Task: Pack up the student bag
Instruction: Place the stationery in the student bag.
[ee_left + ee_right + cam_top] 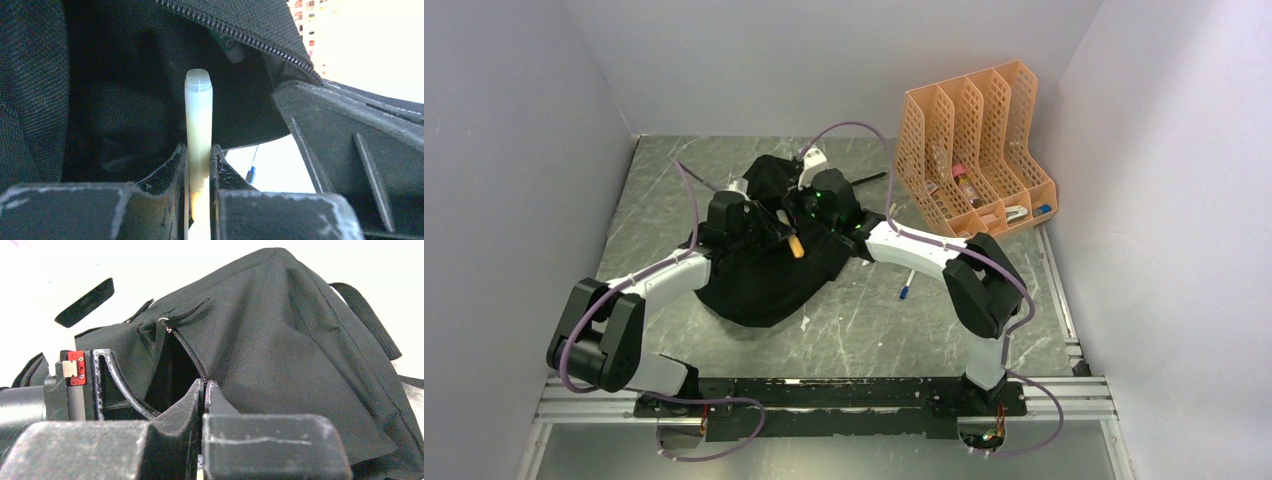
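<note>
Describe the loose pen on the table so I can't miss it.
Find the black student bag mid-table, then look right, just below the white forearm of the right arm in the top view. The pen lies alone on the table there: thin, white, blue-tipped, unlike the items inside the orange organiser.

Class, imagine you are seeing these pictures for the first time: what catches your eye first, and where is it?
The black bag slumps in the middle of the table, with both arms reaching into it. The left fingers pinch a pale stick aimed into its unzipped mouth, while the right fingers appear to pinch the edge of the opening. An orange organiser stands at the far right corner.
</note>
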Motion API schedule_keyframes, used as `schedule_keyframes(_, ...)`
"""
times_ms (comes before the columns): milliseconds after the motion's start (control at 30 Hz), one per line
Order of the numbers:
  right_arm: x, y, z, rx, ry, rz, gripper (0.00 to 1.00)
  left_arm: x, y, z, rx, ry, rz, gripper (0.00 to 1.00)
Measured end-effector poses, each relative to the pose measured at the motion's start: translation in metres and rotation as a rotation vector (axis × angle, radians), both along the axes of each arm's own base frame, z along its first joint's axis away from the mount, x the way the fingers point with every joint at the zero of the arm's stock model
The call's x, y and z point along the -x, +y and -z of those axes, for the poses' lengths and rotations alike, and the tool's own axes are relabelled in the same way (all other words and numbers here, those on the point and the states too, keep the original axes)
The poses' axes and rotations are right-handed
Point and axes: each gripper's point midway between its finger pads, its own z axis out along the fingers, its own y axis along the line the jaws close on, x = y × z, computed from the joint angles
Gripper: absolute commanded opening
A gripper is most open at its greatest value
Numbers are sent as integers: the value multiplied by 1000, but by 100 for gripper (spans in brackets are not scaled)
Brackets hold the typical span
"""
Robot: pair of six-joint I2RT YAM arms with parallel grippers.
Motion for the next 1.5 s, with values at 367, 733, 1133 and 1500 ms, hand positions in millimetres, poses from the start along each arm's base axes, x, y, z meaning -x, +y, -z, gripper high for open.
schedule_keyframes(367, 3, 0, 1, 2, 8, -15, 0, -34, 7, -2, -25, 3, -16, 5)
schedule_keyframes(733, 7, 1, -2, -9, 10, -30, 0, -61, 34, 2, -29, 10, -91, 5)
schedule_keyframes(1133, 7, 1, -3, -33, 22, -36, 0, -68, 25, 3, -6, 18, -69, 46)
schedule_keyframes(1500, 5, 1, -4, -40, 20, -35, 3, -66, 24, -5, -9, 2, -59, 45)
